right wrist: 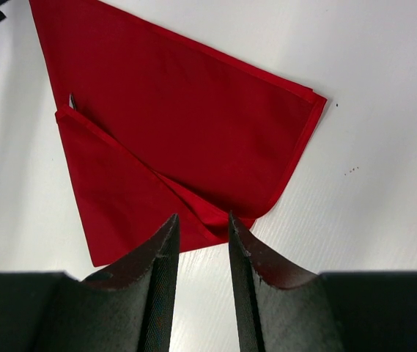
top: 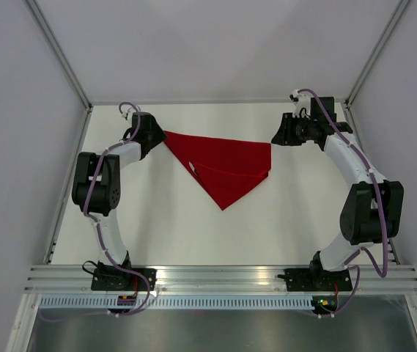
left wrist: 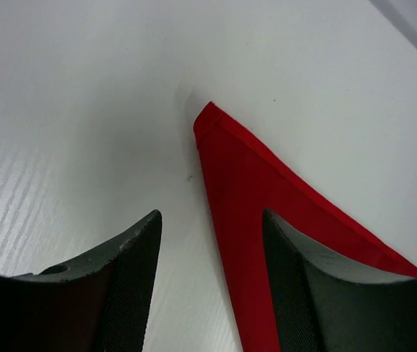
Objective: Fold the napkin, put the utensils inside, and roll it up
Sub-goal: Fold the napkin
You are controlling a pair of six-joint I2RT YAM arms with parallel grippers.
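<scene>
- The napkin (top: 223,165) lies flat on the white table (top: 164,235), toward the far middle. It is folded into a rough triangle, with one long edge along the far side and a point aimed back toward the arm bases.
- A second layer of cloth lies across it. The edge of that layer shows as a slanted line running to the right-hand corner.
- The left gripper (left wrist: 212,220) is released, its jaws standing wide apart with nothing clamped between them.
- In the left wrist view, the napkin's narrow left tip lies on the table just ahead of the gripper. The cloth runs back from there between the fingers (left wrist: 131,279) and under the right-hand one.
- Whether those fingers touch the cloth or hang just above it, I cannot tell.
- From above, the left gripper sits right at the napkin's far-left tip.
- The right gripper (right wrist: 202,218) is also not grasping anything. Its jaws are parted by a narrower gap, and bare table shows between them.
- In the right wrist view, the napkin spreads out ahead of the gripper. The folded corner nearest it lies just beyond the fingertips, in line with the gap between them.
- From above, the right gripper is just beside the napkin's right corner, on the opposite side from the left gripper, so the cloth lies between the two.
</scene>
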